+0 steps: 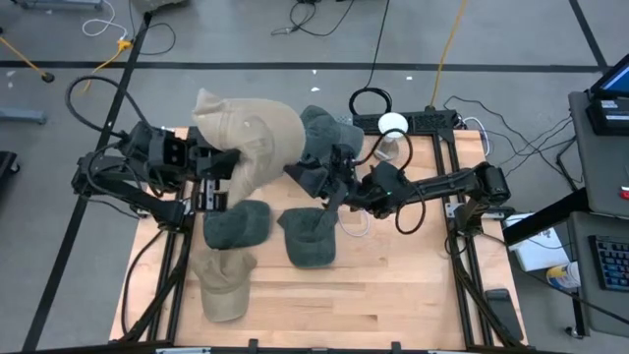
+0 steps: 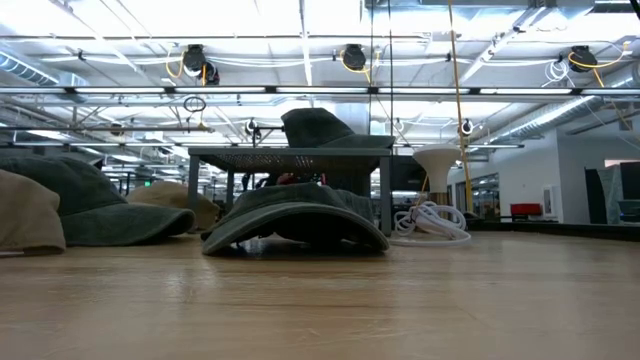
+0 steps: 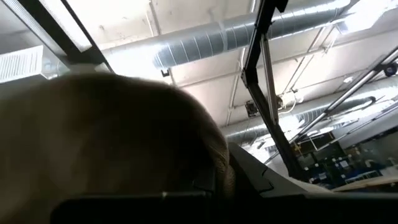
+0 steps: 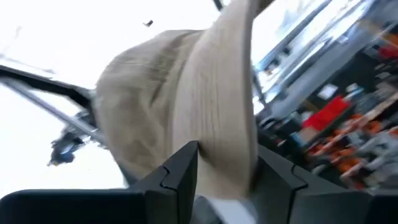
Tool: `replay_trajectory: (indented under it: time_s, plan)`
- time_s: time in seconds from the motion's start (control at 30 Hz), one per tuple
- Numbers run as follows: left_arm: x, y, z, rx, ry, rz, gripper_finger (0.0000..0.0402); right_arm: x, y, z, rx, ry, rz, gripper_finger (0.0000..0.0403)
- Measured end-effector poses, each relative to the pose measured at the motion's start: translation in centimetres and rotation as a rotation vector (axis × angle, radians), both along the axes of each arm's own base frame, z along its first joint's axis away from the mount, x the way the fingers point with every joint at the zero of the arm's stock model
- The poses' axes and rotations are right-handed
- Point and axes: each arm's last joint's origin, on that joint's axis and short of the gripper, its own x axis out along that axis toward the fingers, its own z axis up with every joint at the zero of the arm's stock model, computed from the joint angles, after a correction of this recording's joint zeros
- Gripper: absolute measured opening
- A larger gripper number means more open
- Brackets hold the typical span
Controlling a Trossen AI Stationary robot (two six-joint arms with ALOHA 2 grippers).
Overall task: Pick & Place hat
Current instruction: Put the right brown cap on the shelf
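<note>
We held the beige hat (image 1: 257, 138) aloft: left hand (image 1: 222, 162) pinching its left side, right hand (image 4: 225, 165) still part open around its brim.

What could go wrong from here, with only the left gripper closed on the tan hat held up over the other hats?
1. The tan hat is pinched by the left gripper only; if the right gripper closes on it too and the arms pull apart, the fabric may stretch or slip free.
2. It hangs over the dark hats; a drop would land on them.
3. The white cable lies near the right arm and may snag.

No legible txt, labels or nos. anywhere.
</note>
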Motion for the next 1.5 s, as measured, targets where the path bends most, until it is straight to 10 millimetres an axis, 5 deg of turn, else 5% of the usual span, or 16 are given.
replay_trajectory:
  time_s: [0.13, 0.4, 0.6, 0.87, 1.17, 1.37, 1.5]
  plan:
    - [0.3, -0.2, -0.3, 0.006, 0.044, -0.011, 0.0019, -0.2, 0.1, -0.4, -0.051, -0.034, 0.092, 0.0111]
    - [0.5, -0.7, -0.6, -0.023, 0.096, -0.056, 0.0023, -0.9, 1.1, -0.5, -0.044, -0.111, 0.146, 0.0011]
    - [0.2, -0.7, -1.2, -0.175, 0.277, -0.211, 0.0111, -2.8, 1.6, 1.6, -0.035, -0.13, 0.273, 0.0005]
    - [-0.4, -0.9, -3.0, -0.33, 0.633, -0.441, 0.0198, -8.3, 1.7, 5.3, -0.242, 0.21, 0.403, 0.0005]
    - [-1.0, -1.0, -4.9, -0.466, 0.96, -0.62, 0.0211, -15.5, 0.8, 6.5, -0.431, 0.476, 0.517, 0.0005]
    - [-0.8, -0.1, -5.5, -0.567, 1.081, -0.713, 0.0211, -16.9, 0.8, 5.7, -0.453, 0.582, 0.752, 0.0005]
    - [-0.3, 1.0, -5.7, -0.639, 1.087, -0.686, 0.0211, -16.1, 1.2, 5.0, -0.451, 0.611, 0.884, 0.0005]
